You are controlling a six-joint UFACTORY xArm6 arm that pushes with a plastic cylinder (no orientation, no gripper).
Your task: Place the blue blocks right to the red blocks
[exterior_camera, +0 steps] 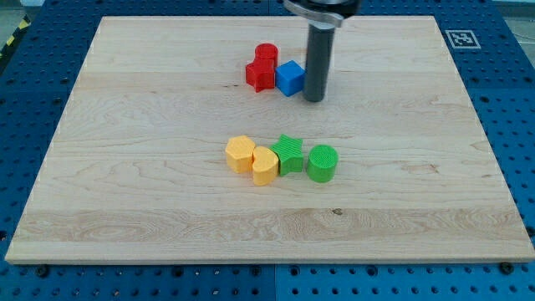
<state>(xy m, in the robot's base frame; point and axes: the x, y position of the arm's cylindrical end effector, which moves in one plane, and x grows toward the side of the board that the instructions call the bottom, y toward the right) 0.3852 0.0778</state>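
A: Where does my tip (313, 99) stand?

B: Just beside the blue cube (290, 78), on its right in the view. The tool is a bare rod; it grips nothing.

A: And the cube?

B: Touching the red blocks (262, 68), on their right, near the desk (150, 100) top edge.

A: Obstacles?

B: The cube and the red blocks are near. The yellow blocks (252, 159), green star (289, 154) and green cylinder (322, 163) lie well apart, lower down. Only one blue block shows.

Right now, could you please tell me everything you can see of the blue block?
The blue cube is small, smooth and plastic-looking, sitting flat near the view's top centre of the wooden board. Its left side meets the red blocks. My tip stands just to its right, close or touching; I cannot tell which. Only one blue block shows.
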